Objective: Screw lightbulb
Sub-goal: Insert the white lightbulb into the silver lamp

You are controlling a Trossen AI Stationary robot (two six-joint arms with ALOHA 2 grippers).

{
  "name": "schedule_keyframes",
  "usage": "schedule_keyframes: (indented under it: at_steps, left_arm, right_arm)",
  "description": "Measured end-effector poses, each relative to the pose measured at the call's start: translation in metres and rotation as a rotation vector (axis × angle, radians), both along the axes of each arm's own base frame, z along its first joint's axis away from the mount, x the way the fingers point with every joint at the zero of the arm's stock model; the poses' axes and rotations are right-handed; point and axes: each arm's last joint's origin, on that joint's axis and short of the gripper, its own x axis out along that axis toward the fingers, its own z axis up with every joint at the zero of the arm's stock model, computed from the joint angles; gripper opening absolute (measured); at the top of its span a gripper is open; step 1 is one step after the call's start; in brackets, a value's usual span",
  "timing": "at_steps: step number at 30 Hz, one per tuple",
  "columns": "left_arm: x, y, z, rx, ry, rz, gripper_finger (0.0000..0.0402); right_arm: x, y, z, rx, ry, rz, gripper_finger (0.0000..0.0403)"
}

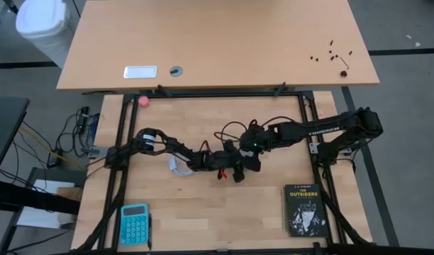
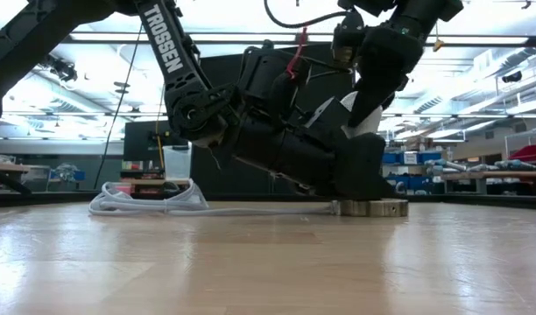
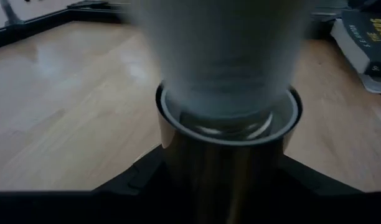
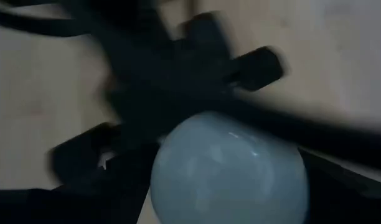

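The white lightbulb (image 4: 231, 168) stands upright with its narrow base (image 3: 228, 68) down in the round metallic socket (image 3: 228, 155), which rests flat on the table (image 2: 369, 208). My left gripper (image 3: 228, 186) reaches in low from the table's left and is shut on the socket (image 1: 235, 170). My right gripper (image 2: 373, 92) slants down over the bulb from the right, open, with a finger (image 4: 346, 186) on either side of the globe. I cannot tell whether those fingers touch the globe. My left gripper pinches the socket's round side wall (image 3: 178, 162) between its two fingers, one finger (image 3: 137, 183) on each side. It comes nearly level from the table's left. The socket sits flat on the table, mouth up, with the bulb's base in it.
The socket's white cord lies coiled (image 2: 150, 199) on the table to the left (image 1: 178, 167). A black book (image 1: 304, 210) lies near the front right and a blue calculator (image 1: 134, 224) at the front left. A pink ball (image 1: 144, 101) sits at the far left.
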Motion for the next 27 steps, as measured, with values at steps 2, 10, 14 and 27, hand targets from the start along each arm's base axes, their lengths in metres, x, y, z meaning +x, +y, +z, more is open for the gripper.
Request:
schedule_keyframes:
  at_steps: [2,10,14,27]
  left_arm:
    - [0.000,0.002,0.000,-0.001,0.000,0.022,0.0202]
    - [0.000,0.002,0.000,-0.006,-0.004,0.023,0.0202]
    - [0.000,0.002,-0.001,-0.007,0.003,0.020,0.0202]
    - [-0.003,0.004,0.002,0.006,0.087,0.087,0.0233]
  right_arm:
    - [0.003,0.006,0.003,0.035,-0.033,0.023,0.0330]
    - [0.001,0.013,0.006,-0.096,-0.040,0.026,0.0330]
    - [-0.008,0.005,0.008,-0.095,0.002,-0.025,0.0330]
    - [-0.056,0.066,0.012,-0.033,-0.178,0.011,0.0314]
